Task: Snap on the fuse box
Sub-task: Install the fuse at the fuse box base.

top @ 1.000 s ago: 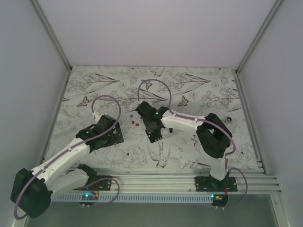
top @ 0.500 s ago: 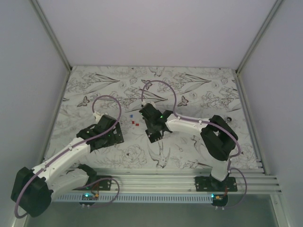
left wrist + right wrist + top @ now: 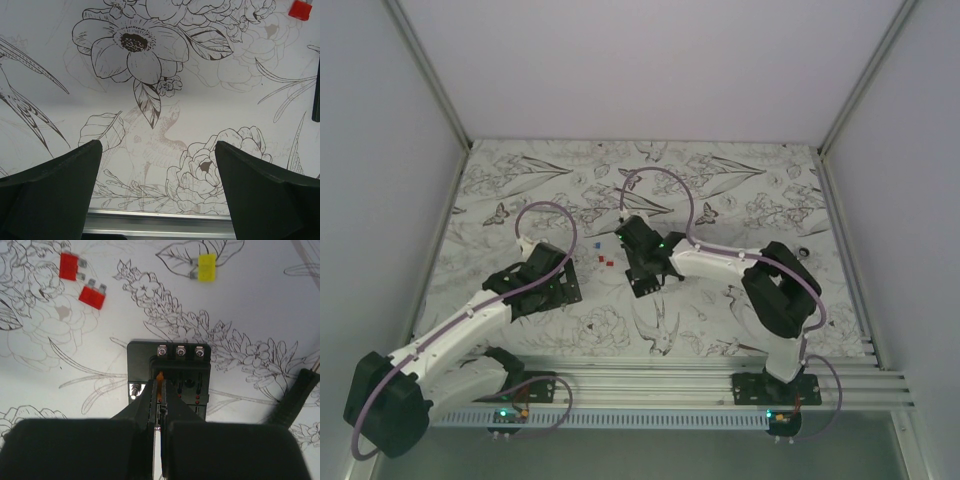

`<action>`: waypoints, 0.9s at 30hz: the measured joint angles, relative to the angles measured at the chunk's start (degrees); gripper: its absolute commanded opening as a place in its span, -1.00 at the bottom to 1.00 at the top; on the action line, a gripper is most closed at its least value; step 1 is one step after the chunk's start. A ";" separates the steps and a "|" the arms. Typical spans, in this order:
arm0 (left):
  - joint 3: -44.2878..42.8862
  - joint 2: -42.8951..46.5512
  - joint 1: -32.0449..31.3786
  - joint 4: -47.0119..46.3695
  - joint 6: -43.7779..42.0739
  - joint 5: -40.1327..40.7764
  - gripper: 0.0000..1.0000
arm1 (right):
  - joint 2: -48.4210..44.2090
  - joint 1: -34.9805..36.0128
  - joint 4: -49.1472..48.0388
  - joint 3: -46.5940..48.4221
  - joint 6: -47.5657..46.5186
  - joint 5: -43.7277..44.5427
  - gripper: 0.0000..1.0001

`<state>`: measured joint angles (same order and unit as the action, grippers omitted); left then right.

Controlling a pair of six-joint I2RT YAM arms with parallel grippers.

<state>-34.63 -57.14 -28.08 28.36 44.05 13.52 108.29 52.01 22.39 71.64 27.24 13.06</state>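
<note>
Black fuse box flat on floral desk near centre, right fingers clenched on thin orange piece over its slots, 2 red fuses and 1 yellow fuse lying beyond, left fingers released, spread wide above desk.

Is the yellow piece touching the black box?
Apart. The right wrist view shows bare flowered table between the yellow fuse and the fuse box.

The surface is viewed whole from above; close wrist views are aimed down, red fuses shared.
</note>
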 measured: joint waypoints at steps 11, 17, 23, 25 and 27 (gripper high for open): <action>-0.02 -1.03 0.00 0.00 0.33 0.02 0.95 | -0.59 0.11 4.35 1.55 -2.73 -0.17 -0.81; -1.99 -2.12 0.00 0.20 0.28 0.09 0.91 | 0.83 0.11 7.17 4.68 -6.08 -0.79 -0.52; -8.33 -8.15 0.00 0.13 0.02 0.09 0.88 | 0.79 -0.50 6.56 6.36 -8.85 -2.51 -0.27; -10.49 -10.71 0.00 0.04 -0.24 0.09 0.87 | 0.50 -1.05 6.25 5.95 -9.51 -3.41 -0.25; -12.94 -13.68 0.02 0.02 -0.90 0.07 0.85 | -0.96 -1.79 4.96 3.82 -10.10 -4.15 -0.18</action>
<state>-47.57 -70.83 -28.05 28.38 43.16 13.58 107.33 50.22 27.35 75.46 17.15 8.91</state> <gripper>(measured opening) 0.939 0.370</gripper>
